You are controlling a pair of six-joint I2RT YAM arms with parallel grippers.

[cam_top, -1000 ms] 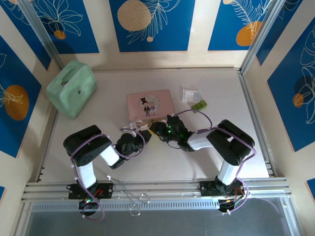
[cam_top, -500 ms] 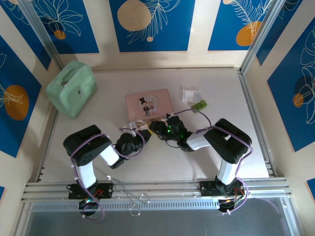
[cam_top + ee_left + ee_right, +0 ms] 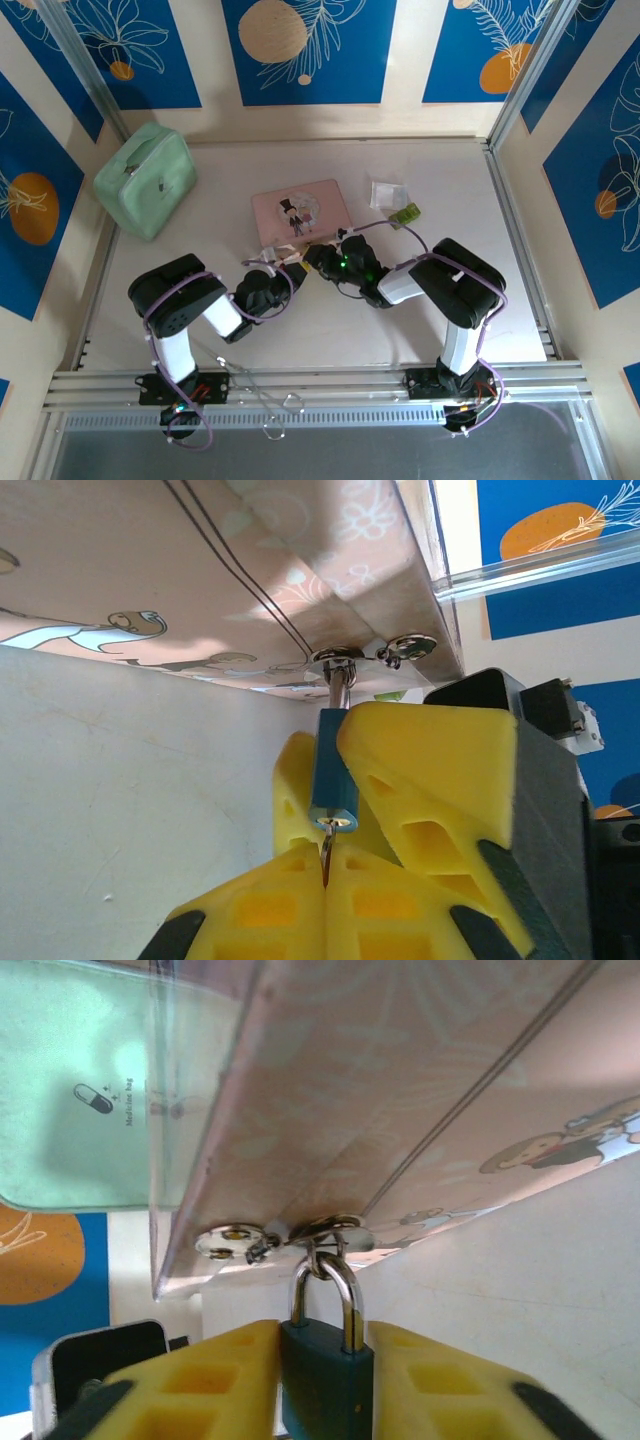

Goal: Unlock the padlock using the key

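The small blue padlock (image 3: 325, 1380) hangs by its silvery shackle (image 3: 326, 1278) from the metal clasp (image 3: 322, 1231) of the pink tin box (image 3: 300, 210). My right gripper (image 3: 325, 1365) is shut on the padlock body, a yellow finger on each side. In the left wrist view the padlock (image 3: 333, 770) points its keyhole end down at my left gripper (image 3: 327, 855), which is shut on the thin silvery key (image 3: 328, 842). The key's tip sits in the keyhole. In the top view both grippers, the left gripper (image 3: 290, 266) and the right gripper (image 3: 318, 258), meet at the box's near edge.
A mint green case (image 3: 147, 178) lies at the far left of the table. Small packets (image 3: 392, 202) lie right of the pink box. Metal rails border the table on the left, right and near sides.
The pink box has shifted slightly to the left and turned a little. The left gripper stays shut at its near edge, and the right gripper has closed on the padlock body.
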